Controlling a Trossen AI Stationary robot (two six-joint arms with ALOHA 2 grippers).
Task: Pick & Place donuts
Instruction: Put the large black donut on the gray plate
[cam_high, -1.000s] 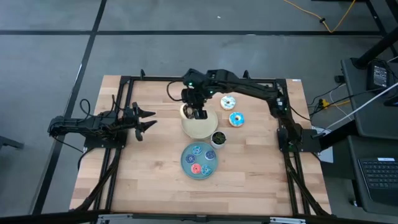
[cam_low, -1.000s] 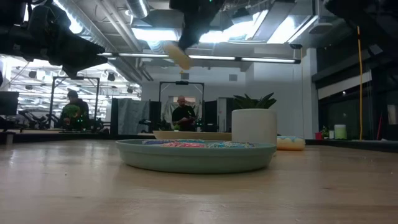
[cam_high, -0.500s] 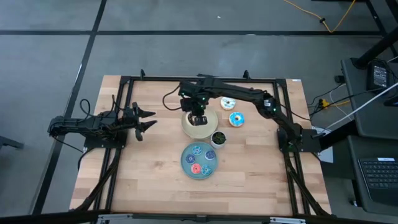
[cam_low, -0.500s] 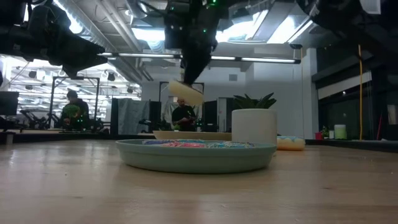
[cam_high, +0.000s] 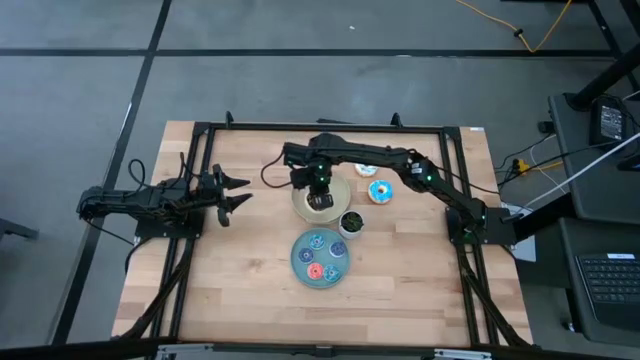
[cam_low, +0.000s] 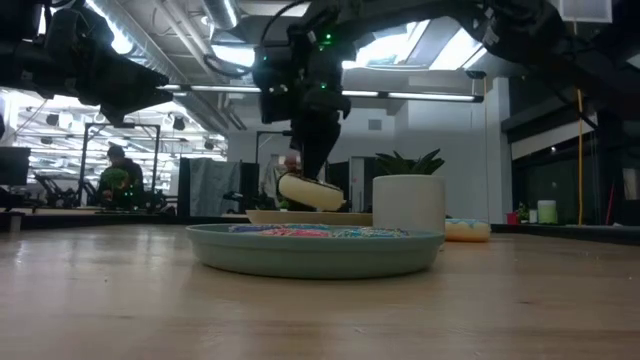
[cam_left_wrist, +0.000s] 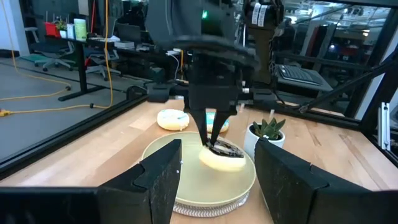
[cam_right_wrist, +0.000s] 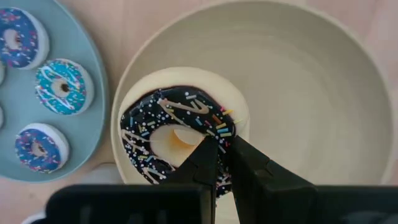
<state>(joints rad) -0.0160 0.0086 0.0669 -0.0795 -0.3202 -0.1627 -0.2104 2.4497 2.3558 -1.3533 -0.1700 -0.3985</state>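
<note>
We see the right gripper (cam_right_wrist: 222, 163) pinched nearly closed on the rim of a dark brown donut (cam_right_wrist: 180, 134), one finger (cam_right_wrist: 202, 163) through its hole and the other outside it. In the low view the donut (cam_low: 312, 192) hangs tilted just above the cream plate (cam_low: 262, 216), its lower edge close to the plate; we cannot tell whether it touches. The left wrist view shows the same grip (cam_left_wrist: 213, 140) over the cream plate (cam_left_wrist: 180, 190), the donut (cam_left_wrist: 222, 155) low inside it.

From above, the cream plate (cam_high: 299, 204) sits near the table's centre. At two o'clock from it lie a white-iced donut (cam_high: 366, 168) and, just beside that, a light-blue-iced donut (cam_high: 379, 191), both on the bare wooden table (cam_high: 420, 270). A small potted plant (cam_high: 351, 221) stands at four o'clock, touching the plate's edge or nearly so. At six o'clock the blue plate (cam_high: 299, 272) carries the tiny donuts (cam_high: 316, 241), blue ones and a pink one (cam_high: 316, 270).

The left gripper (cam_high: 243, 192) waits at nine o'clock, well apart, its fingers spread and holding nothing.
</note>
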